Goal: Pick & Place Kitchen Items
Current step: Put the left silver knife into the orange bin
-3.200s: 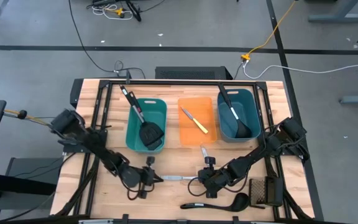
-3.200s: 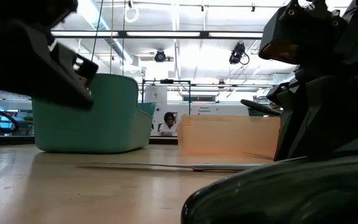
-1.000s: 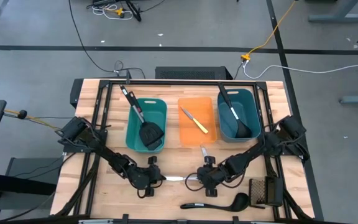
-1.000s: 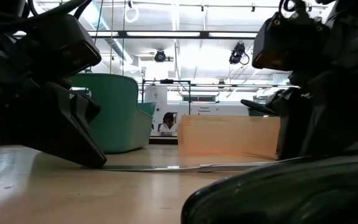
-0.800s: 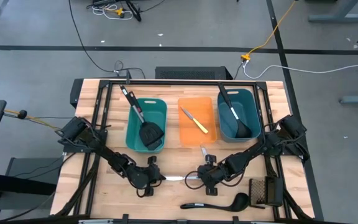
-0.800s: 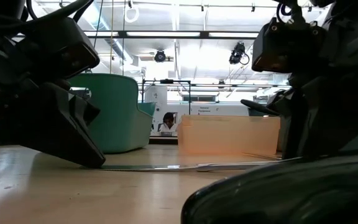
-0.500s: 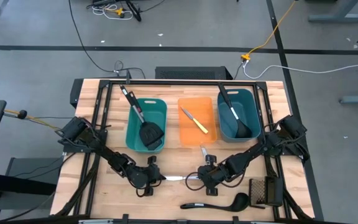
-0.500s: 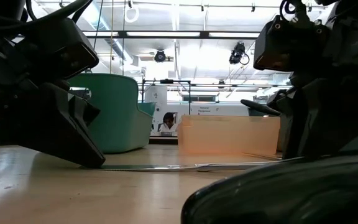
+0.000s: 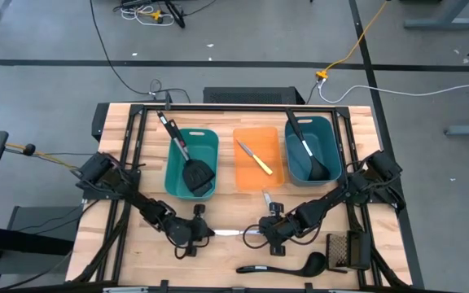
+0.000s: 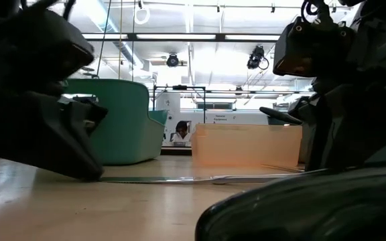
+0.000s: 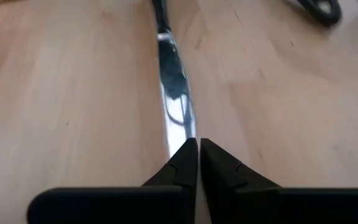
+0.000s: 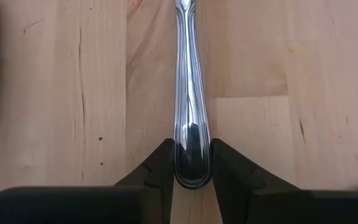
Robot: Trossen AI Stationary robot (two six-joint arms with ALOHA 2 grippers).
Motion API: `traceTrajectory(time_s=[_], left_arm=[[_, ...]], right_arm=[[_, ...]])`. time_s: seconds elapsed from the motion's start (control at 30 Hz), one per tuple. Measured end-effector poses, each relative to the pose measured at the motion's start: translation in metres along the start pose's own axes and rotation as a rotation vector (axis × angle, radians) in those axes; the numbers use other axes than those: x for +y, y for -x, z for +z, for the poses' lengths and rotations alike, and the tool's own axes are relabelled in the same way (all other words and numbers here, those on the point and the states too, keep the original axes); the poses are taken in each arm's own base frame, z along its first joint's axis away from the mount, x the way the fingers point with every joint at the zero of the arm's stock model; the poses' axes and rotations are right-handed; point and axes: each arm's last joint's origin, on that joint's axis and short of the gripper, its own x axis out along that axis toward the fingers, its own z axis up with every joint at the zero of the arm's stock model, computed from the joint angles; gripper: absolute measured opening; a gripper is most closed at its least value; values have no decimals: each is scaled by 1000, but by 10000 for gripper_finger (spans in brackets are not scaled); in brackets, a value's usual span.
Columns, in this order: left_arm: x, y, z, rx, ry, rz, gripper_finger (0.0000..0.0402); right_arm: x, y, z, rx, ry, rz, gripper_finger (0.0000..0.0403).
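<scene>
A silver knife (image 9: 228, 233) lies flat on the wooden table between my two grippers, blade toward the left. My left gripper (image 9: 204, 233) is shut at the blade's tip (image 11: 180, 138). My right gripper (image 9: 253, 234) is shut on the handle's end. A black spatula (image 9: 192, 169) lies in the teal bin (image 9: 172, 163). A yellow-handled knife (image 9: 256, 158) lies in the orange bin (image 9: 243, 181), and a black utensil (image 9: 309, 155) in the blue bin (image 9: 332, 138). A small silver knife (image 9: 267, 198) and a black ladle (image 9: 287, 265) lie on the table. My left gripper's shut fingertips (image 11: 185, 158) meet the blade's tip, coming slanting down from the table's left and lying along the knife. I cannot tell whether the tip sits between the fingers or under them. My right gripper pinches the rounded end of the handle (image 12: 190, 134) between its two fingers (image 12: 161, 163), from above and from the table's right, along the knife. The knife lies on the table.
A dark mesh object (image 9: 344, 251) lies at the near right corner, beside the ladle. The three bins stand in a row across the table's middle. Bare wood shows at the near left.
My left gripper has come down to the blade's tip. The knife has stayed flat on the table where it was.
</scene>
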Motion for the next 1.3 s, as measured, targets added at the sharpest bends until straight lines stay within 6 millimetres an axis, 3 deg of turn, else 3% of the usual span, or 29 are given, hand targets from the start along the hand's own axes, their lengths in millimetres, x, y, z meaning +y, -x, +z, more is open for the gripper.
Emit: traceTrajectory(time_s=[0.37,0.7,1.03,1.3], left_arm=[[-11,40,25,-67,-93,31,29],[-19,58,23,-82,-151,146,29],[-31,66,17,-100,-167,166,25],[-22,67,0,-127,-108,151,9]], right_arm=[[-1,17,3,-41,3,-12,86],[6,30,7,-99,15,32,86],[19,94,7,-312,24,5,86],[14,144,11,-606,62,-19,86]])
